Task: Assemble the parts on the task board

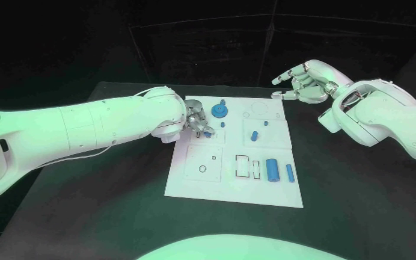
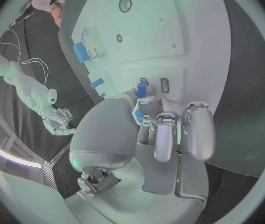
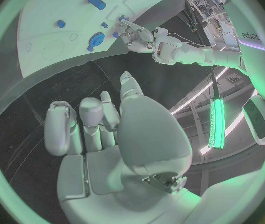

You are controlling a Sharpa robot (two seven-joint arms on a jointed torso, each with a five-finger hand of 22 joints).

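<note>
On the board [image 1: 227, 195], the left hand [image 1: 196, 122] pinched a small blue part [image 2: 141, 89]; beside it, the right hand [image 1: 305, 83] hung with fingers apart.

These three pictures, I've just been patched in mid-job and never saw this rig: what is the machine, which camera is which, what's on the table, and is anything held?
It is a robot with two white arms ending in silver hands. The square picture looks down from its head; the round ones sit behind each wrist. On the black table lies a white task board with small blue parts, such as a round disc and a long cylinder. The left hand is over the board's upper left, pinching a small blue part. The right hand hovers off the board's far right corner, holding nothing.
</note>
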